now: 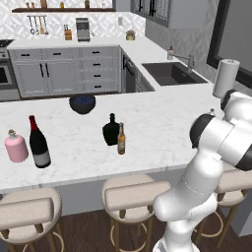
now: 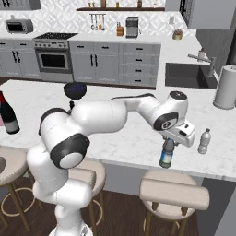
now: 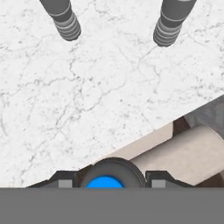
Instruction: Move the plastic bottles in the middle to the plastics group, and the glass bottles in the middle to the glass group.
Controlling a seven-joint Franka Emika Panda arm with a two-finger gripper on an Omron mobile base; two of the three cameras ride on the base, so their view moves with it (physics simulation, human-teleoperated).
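My gripper (image 2: 169, 144) is shut on the neck of the blue-tinted plastic bottle (image 2: 166, 156), which is upright at the counter's front edge on the right. In the hand view its blue cap (image 3: 105, 182) sits between my fingertips (image 3: 65, 182). Two clear bottles (image 3: 64, 21) (image 3: 171, 24) stand a little further back on the marble; one of them (image 2: 204, 141) is just right of my hand. The amber beer bottle (image 1: 121, 140) and black flask (image 1: 111, 130) stand side by side mid-counter. The wine bottle (image 1: 39, 143) and pink bottle (image 1: 16, 146) stand at the far left.
A dark blue bowl (image 1: 82, 104) sits at the counter's back edge. A paper towel roll (image 2: 226, 87) stands far right beside the sink (image 1: 172, 73). Padded stools (image 2: 174, 190) line the front of the counter, right below the held bottle.
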